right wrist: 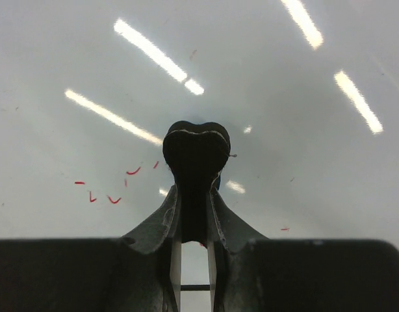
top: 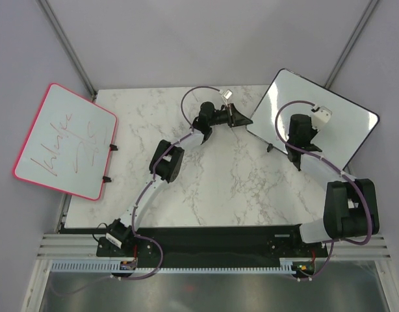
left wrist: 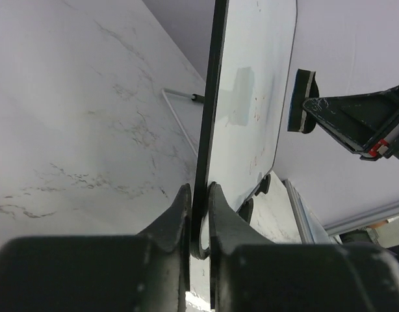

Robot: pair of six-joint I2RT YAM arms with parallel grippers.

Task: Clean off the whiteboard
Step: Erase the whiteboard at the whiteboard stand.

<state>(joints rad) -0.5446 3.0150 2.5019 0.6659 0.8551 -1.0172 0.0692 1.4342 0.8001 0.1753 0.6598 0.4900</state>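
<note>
The whiteboard (top: 342, 127), black-framed with rounded corners, stands tilted at the table's back right. My left gripper (top: 242, 118) is shut on its left edge; in the left wrist view the jaws (left wrist: 199, 198) pinch the black frame (left wrist: 209, 97). My right gripper (top: 298, 138) hangs over the board's face, shut on a dark eraser (right wrist: 196, 153) that is held off the white surface (right wrist: 297, 104). A few short red marks (right wrist: 112, 199) remain left of the eraser, and one small mark (right wrist: 284, 229) lies to its right. The left wrist view shows the eraser (left wrist: 303, 101) side-on at the board.
A pink-framed whiteboard (top: 66, 140) with red scribbles leans off the table's left edge. The marble tabletop (top: 225, 182) lies between the arms. Grey walls and slanted metal posts (top: 66, 45) close in the back. The board's wire stand (left wrist: 180, 120) rests on the table behind it.
</note>
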